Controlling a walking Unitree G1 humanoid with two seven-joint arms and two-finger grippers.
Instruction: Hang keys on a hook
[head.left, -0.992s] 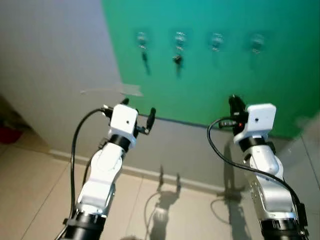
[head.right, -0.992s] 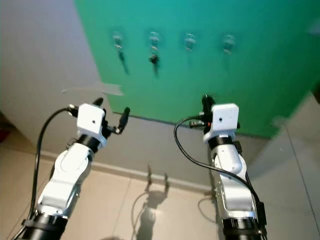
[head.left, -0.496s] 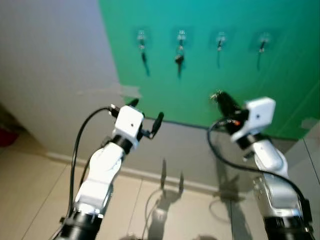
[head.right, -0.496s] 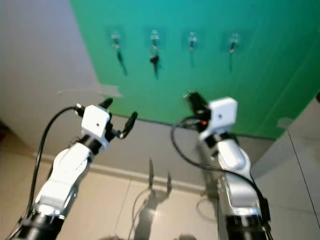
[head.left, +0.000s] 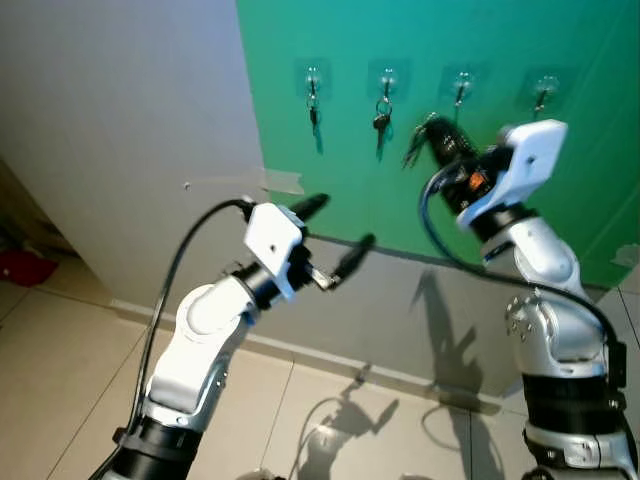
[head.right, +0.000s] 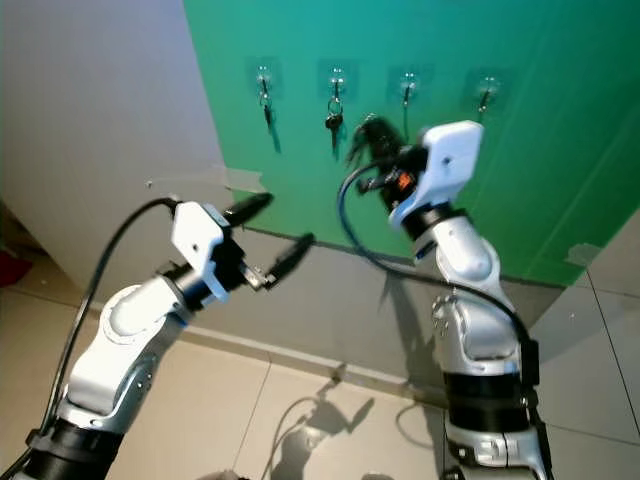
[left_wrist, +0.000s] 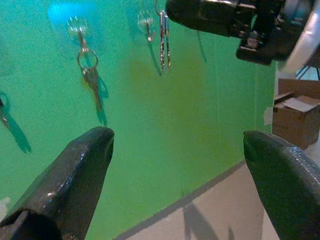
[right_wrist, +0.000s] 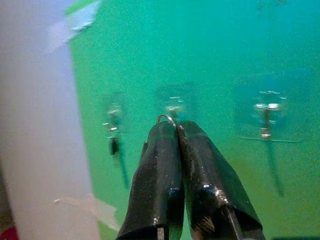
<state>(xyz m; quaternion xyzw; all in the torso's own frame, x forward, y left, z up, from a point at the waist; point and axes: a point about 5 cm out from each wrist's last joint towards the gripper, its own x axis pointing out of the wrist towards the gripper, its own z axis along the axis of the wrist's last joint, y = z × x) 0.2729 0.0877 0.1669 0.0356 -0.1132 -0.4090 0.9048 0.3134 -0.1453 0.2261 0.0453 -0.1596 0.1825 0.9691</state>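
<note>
Four small hooks sit in a row on the green wall panel. Single keys hang from the first hook and the second hook. The third hook and fourth hook are bare. My right gripper is raised near the panel, between and just below the second and third hooks. It is shut on a bunch of keys, whose ring peeks out at the fingertips. My left gripper is open and empty, lower down and pointing at the wall.
A grey-white wall adjoins the green panel on the left, with a strip of tape at the seam. A grey band runs under the panel above the tiled floor. A red object lies far left. A cardboard box stands low by the wall.
My right arm has lifted the keys up and leftwards, close to the hooks. My left arm has stretched forward and to the right. The camera has also shifted.
</note>
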